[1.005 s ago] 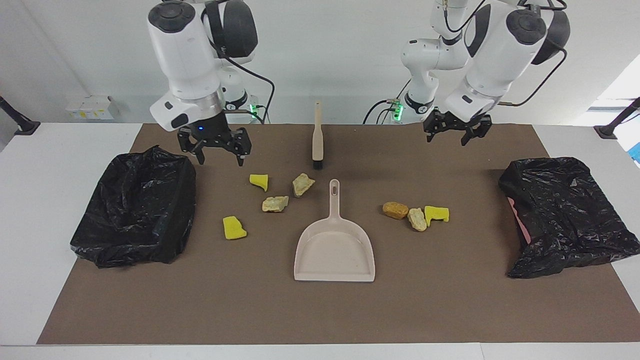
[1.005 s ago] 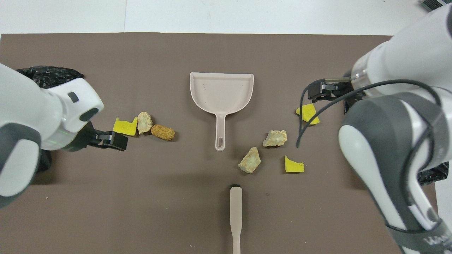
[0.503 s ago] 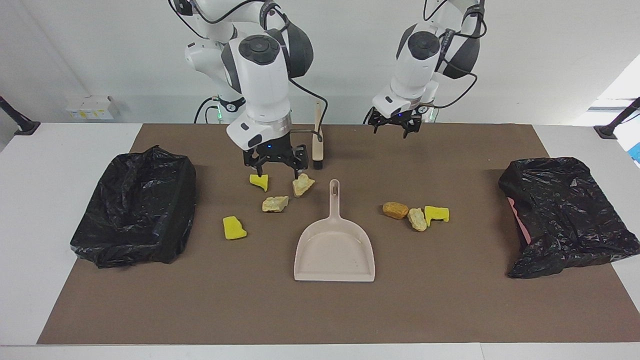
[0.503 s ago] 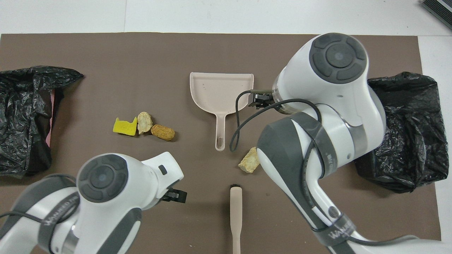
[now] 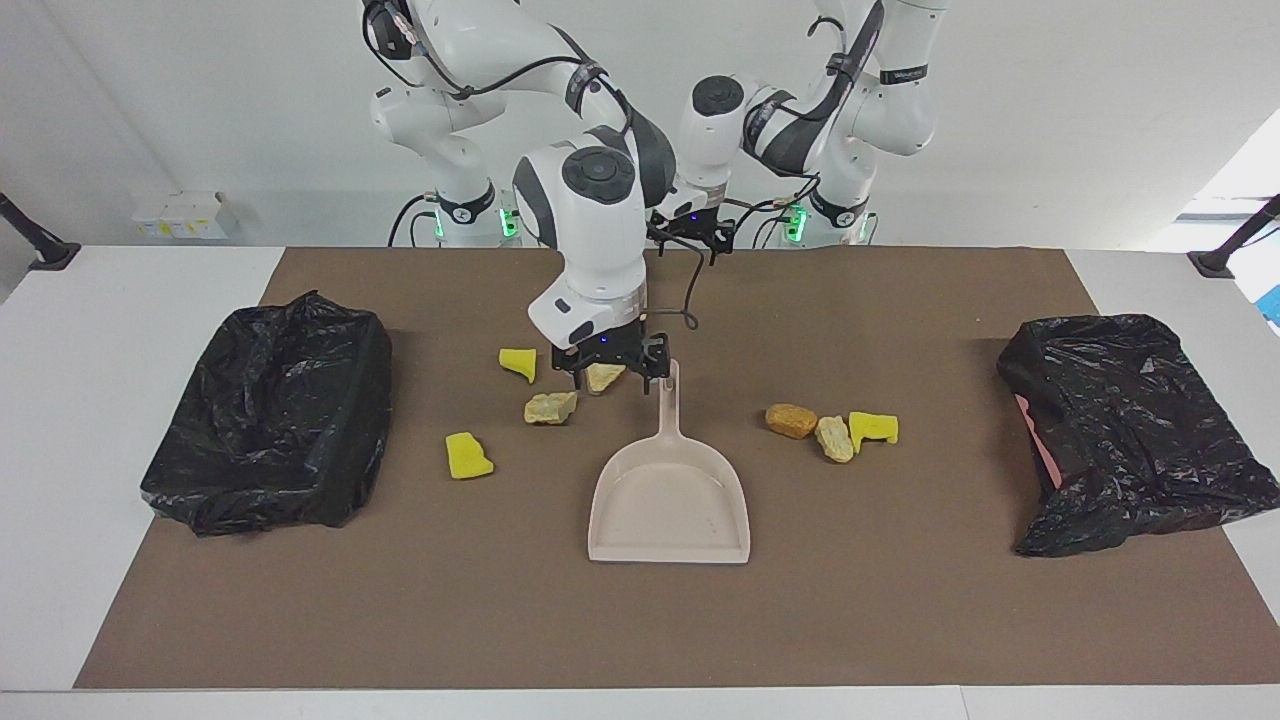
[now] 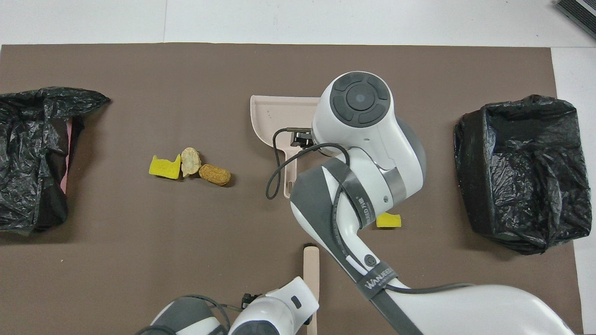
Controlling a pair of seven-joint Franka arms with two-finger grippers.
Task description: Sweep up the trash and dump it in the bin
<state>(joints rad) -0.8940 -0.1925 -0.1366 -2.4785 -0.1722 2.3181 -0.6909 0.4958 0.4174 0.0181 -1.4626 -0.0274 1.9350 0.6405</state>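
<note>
The right gripper [image 5: 610, 366] hangs high over the upper end of the dustpan [image 5: 669, 495] handle and the beige lump [image 5: 601, 377] beside it, its jaws spread apart and holding nothing. The left gripper [image 5: 692, 237] hangs over the brush [image 6: 311, 274], which lies at the robots' edge of the brown mat [image 5: 900, 620] on the bench; its jaws are likewise released and empty. The trash lies loose on the mat in two groups. Toward the right arm's end are two yellow sponge chunks [image 5: 518, 363] [image 5: 467, 456] and two beige lumps, the second lump [image 5: 550, 407] lying just farther from the robots than the one under the right gripper. Toward the left arm's end, an orange-brown piece [image 5: 790, 420], a beige lump [image 5: 833, 438] and a yellow chunk [image 5: 873, 428] sit in a tight row, touching or nearly so. The dustpan lies flat between the two groups, handle pointing toward the robots, its pan holding no scraps. A bin lined with a black bag [image 5: 270, 410] stands at the right arm's end of the mat, and a second bagged bin [image 5: 1130, 430] stands at the left arm's end; no scrap is visible in either.
</note>
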